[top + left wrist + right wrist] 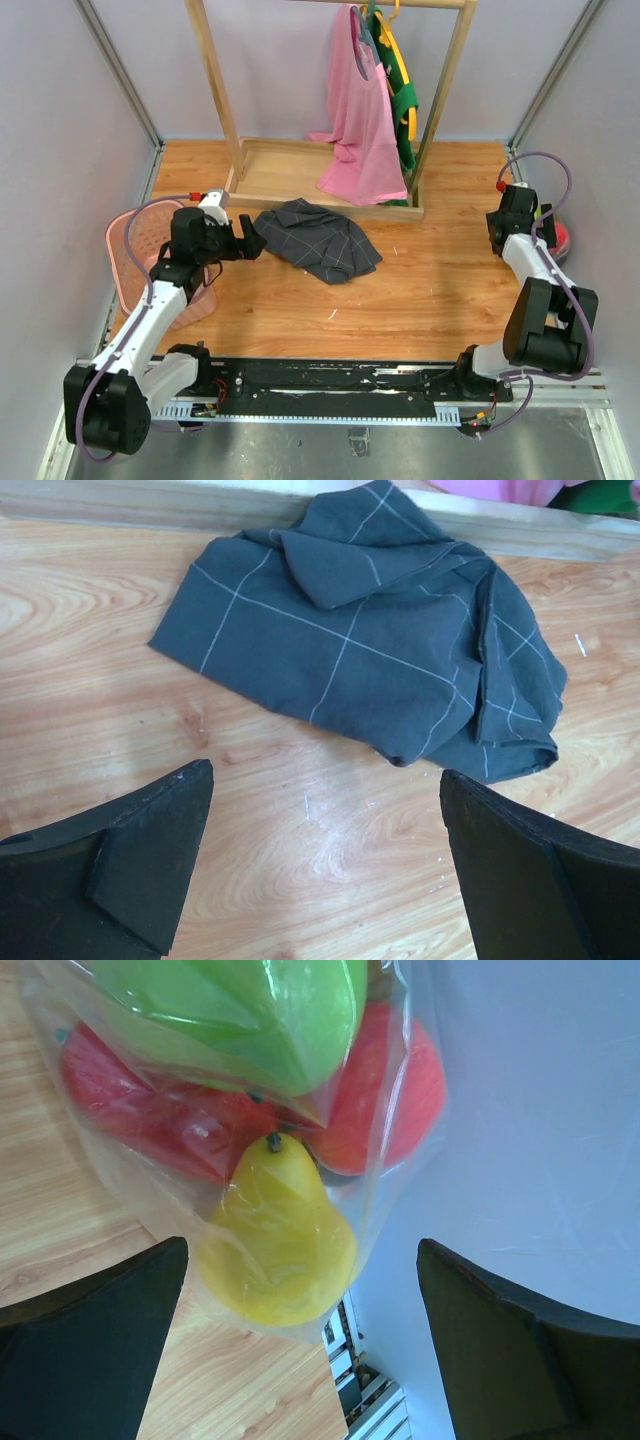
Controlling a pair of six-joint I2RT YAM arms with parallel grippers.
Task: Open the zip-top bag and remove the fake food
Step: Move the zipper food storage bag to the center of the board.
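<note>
Right gripper [302, 1260] hangs with its jaws spread wide and empty over the zip-top bag [150, 1200], which lies sealed around the fake food [170, 1125] at the table's [430, 290] far right edge, hard by the wall [520, 1110]. Your left gripper [325, 775], equally wide and empty, points at the grey checked cloth [370, 640] well across the table, beside the pink basket [135, 250]. The bag's mouth is not visible from here, so if you close now you likely pinch the yellow pear [280, 1240] through the plastic rather than the zip. A glossy fruit could squirt sideways and nudge the bag toward the gap at the table edge. With the other arm this far off, any pull on the film probably drags the whole bag instead of opening it. Watch the wall too, as it leaves the outer finger little room.
</note>
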